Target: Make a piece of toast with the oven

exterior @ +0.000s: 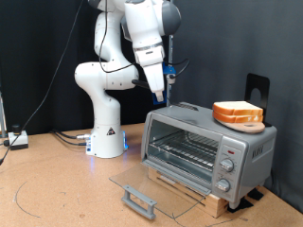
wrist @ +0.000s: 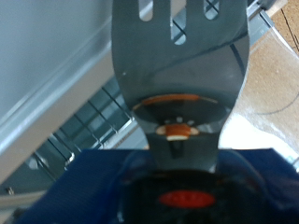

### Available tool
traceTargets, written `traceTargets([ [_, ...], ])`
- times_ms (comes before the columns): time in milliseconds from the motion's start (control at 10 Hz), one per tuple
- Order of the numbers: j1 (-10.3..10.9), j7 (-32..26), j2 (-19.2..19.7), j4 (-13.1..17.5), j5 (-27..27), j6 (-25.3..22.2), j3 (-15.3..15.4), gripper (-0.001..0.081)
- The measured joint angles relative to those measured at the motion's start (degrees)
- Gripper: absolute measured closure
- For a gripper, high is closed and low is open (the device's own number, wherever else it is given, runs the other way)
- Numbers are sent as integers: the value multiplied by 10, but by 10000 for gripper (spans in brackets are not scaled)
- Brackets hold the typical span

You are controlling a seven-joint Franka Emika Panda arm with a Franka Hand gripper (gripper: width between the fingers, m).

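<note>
The silver toaster oven [exterior: 194, 128] stands at the exterior view's right. Its glass door [exterior: 156, 182] is open and lies flat in front, and the wire rack [exterior: 185, 151] inside is bare. Two alike slices of toast [exterior: 237, 113] are stacked on the oven's roof at its right end. My gripper [exterior: 159, 83] hangs just above the oven's top left corner. It is shut on a slotted metal spatula [wrist: 182, 65] that points sideways from it. In the wrist view the blade covers the middle, with the oven's rack [wrist: 84, 131] below it.
The oven sits on a wooden board [exterior: 194, 197] on the brown table. Two round knobs [exterior: 227, 165] line its right panel. A black stand [exterior: 258, 90] rises behind the toast. The robot's base [exterior: 106, 132] and cables [exterior: 66, 137] are at the left.
</note>
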Motion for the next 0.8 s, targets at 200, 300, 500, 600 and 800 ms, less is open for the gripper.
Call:
traceTargets([
  [200,0,17,14,11,10,8,20,393],
  [300,1,21,20,15,15,13,29,393],
  [500,1,26,28,21,21,18,42,393],
  [600,1,28,31,24,24,20,47,393],
  [800,1,31,35,27,26,22,55,393],
])
